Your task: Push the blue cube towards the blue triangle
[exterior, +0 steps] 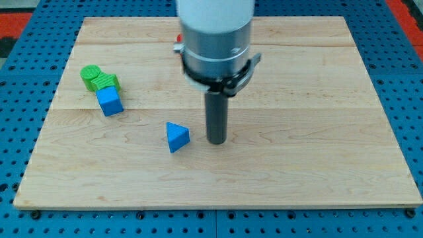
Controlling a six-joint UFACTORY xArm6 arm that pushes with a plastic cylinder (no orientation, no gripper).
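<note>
Camera view: my tip (217,141) stands just right of blue triangle (176,137), apex toward right; blue cube (110,102) apparently touches green block (100,79).

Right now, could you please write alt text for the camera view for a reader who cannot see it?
My tip rests on a wooden board, just right of the blue triangle. The blue cube sits toward the view's left, touching a green block. Something red peeks from behind the arm.

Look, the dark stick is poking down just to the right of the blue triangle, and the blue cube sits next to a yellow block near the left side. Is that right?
Almost. The block beside the blue cube is green, not yellow, as the camera view shows. The rest holds: my tip is just to the view's right of the blue triangle, and the cube sits near the wooden board's left side.
</note>
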